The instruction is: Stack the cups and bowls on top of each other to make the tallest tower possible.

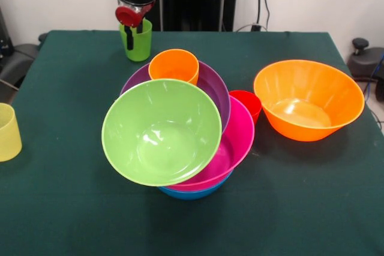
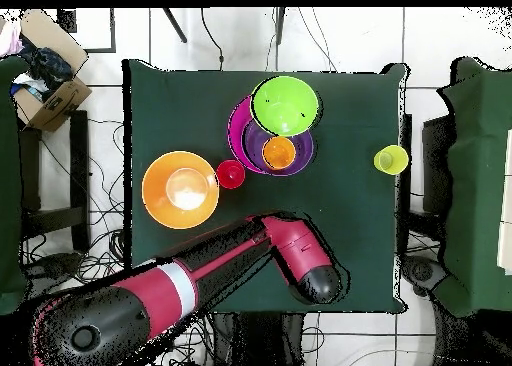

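Note:
My gripper (image 1: 135,34) is at the table's far edge, shut on the rim of the green cup (image 1: 139,50), which is upright. The tower (image 1: 180,136) stands mid-table. It has a blue bowl (image 1: 195,192) at the bottom, then the pink bowl (image 1: 239,142) and the purple bowl (image 1: 215,85). The lime green bowl (image 1: 161,131) leans tilted on top. The orange cup (image 1: 174,66) sits in the purple bowl. The red cup (image 1: 246,104) stands beside the pink bowl. In the overhead view the arm's head (image 2: 318,280) hides the gripper and the green cup.
The orange bowl (image 1: 309,100) (image 2: 180,189) stands alone to the right of the tower in the front view. The pale yellow cup (image 1: 7,131) (image 2: 390,160) stands at the table's left edge. No second blue bowl shows. A cardboard box (image 2: 50,92) lies off the table.

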{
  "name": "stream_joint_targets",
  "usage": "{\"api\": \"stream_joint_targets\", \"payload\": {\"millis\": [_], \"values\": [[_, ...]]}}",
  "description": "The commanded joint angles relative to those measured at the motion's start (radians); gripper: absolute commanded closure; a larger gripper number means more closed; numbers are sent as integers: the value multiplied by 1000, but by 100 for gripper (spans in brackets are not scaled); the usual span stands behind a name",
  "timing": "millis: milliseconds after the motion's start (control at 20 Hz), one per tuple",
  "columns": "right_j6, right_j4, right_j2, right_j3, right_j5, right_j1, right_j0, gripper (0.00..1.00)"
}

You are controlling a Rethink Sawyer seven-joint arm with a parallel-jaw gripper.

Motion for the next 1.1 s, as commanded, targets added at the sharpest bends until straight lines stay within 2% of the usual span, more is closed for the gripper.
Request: {"api": "stream_joint_targets", "payload": {"millis": [50,600,1100], "values": [[-224,-37,200,-59,85,52,-3,0],[-297,0,243,-70,105,40,-43,0],[-305,-6,265,-70,116,32,-54,0]]}}
